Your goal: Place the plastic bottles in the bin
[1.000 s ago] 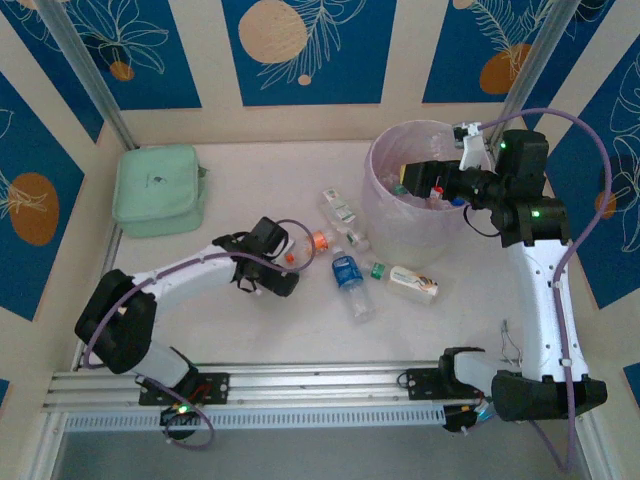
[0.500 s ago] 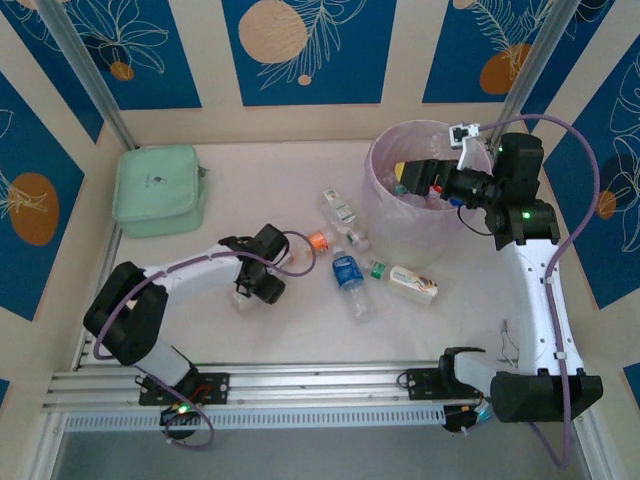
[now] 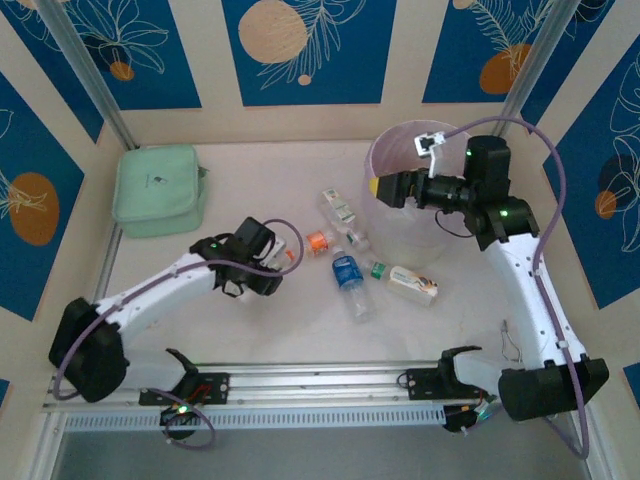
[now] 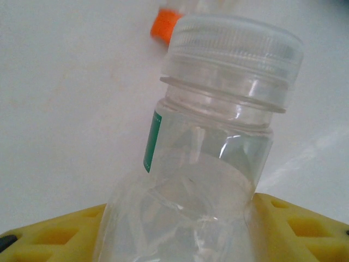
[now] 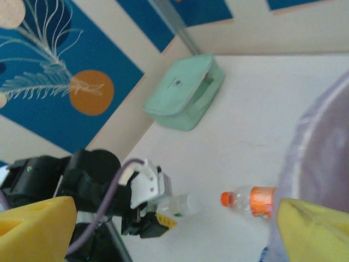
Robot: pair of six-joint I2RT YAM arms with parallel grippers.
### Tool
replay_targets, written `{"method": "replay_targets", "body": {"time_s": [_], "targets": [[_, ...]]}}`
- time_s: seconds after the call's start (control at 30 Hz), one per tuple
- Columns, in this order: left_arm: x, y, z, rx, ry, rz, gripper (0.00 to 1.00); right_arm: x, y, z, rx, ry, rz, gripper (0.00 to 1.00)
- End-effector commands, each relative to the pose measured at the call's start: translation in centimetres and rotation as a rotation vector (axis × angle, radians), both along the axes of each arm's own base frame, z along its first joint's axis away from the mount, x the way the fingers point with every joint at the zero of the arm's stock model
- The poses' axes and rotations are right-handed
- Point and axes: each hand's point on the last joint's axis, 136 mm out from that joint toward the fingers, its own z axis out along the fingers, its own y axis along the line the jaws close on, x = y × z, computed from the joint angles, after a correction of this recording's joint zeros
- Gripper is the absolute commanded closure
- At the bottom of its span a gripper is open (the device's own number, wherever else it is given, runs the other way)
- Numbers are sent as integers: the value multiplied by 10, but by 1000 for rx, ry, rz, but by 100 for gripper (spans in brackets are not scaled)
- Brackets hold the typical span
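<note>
On the pale counter left of the bin, several bottles lay loose while our left gripper clamped another clear bottle and our right gripper hung spread, empty, above the bin.

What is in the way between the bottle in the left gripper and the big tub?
Along the table, an orange-labelled bottle and a blue-labelled bottle lie between the held bottle and the bin. The right gripper also hangs over the bin's mouth.
</note>
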Motion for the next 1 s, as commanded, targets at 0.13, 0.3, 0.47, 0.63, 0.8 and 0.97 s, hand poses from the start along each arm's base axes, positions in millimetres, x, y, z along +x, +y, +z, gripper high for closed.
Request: {"method": "replay_targets", "body": {"time_s": [0.13, 0.3, 0.47, 0.63, 0.8, 0.97], "targets": [[9, -25, 89, -336, -193, 64, 47, -15, 53, -8, -3, -17, 155, 8], [20, -38, 163, -629, -361, 124, 53, -22, 83, -17, 41, 14, 226, 21], [21, -68, 213, -896, -387, 56, 57, -33, 111, -22, 67, -9, 303, 28], [17, -101, 225, -1017, -298, -63, 57, -37, 122, -19, 93, -24, 353, 25], [16, -113, 224, -1054, -263, -104, 57, -16, 119, -26, 87, -3, 277, 19], [11, -118, 227, -1080, -252, -134, 57, -5, 125, -27, 95, 10, 276, 23]]}}
